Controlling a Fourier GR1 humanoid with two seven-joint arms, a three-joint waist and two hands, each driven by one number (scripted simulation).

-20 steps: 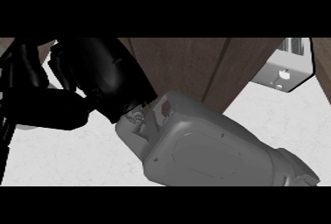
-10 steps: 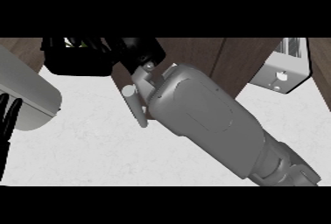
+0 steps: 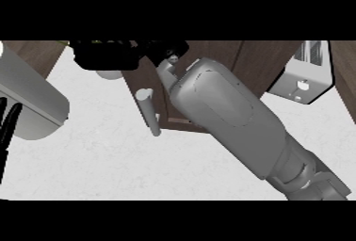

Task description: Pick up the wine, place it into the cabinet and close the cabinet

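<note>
Reaching up and away across the view, the right forearm [image 3: 230,122] runs from the near right corner toward the far left, where the right hand [image 3: 104,52] shows as a dark mass against the top band. Its fingers cannot be read: the hand is cut off by the edge and merges into one black shape, so whether they are wide, narrow or curled round something I cannot tell. The wine does not show anywhere; it may be inside that dark shape, or already within the cabinet [image 3: 208,56], but nothing here settles it.

The cabinet fills the far side as brown wooden panels, with a vertical seam between doors just right of the forearm. A pale bar handle [image 3: 148,113] stands just left of the forearm, near the lower edge of the wood. The arm is stretched this far, I judge, because the cabinet lies beyond the white worktop [image 3: 125,164] and the hand has to reach into or against it.

A metal toaster [image 3: 306,75] sits on the worktop at the far right, well apart from the hand. At the left edge a pale grey object stands, with thin dark fingers [image 3: 7,136] hanging below it near the edge; the left hand is mostly out of view and I cannot tell its state. It seems to be kept aside so the right arm has room.
</note>
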